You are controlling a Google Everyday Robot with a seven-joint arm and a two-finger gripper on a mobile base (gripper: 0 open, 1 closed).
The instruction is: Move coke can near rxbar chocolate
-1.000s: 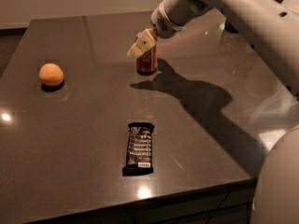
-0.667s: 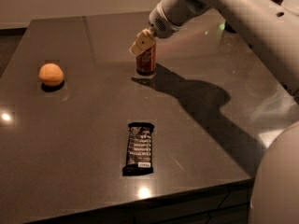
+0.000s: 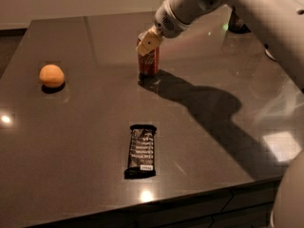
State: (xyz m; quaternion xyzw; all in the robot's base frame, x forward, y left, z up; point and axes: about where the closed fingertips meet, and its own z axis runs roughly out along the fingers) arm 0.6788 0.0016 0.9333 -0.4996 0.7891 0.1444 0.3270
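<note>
Jaws at the top of the upright coke can (image 3: 148, 63), clamped or not unclear; rxbar chocolate (image 3: 141, 151) well apart.

No wording can be made out. The rxbar chocolate (image 3: 141, 151) carries several lines of white text and a small white label at its near end, all too small to read. The gripper (image 3: 148, 42) sits at the top of the coke can (image 3: 148, 64), covering part of its markings.

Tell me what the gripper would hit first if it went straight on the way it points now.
The coke can: the gripper sits at its top, angled down and left, so it would likely meet the can first, though depth is unclear.
</note>
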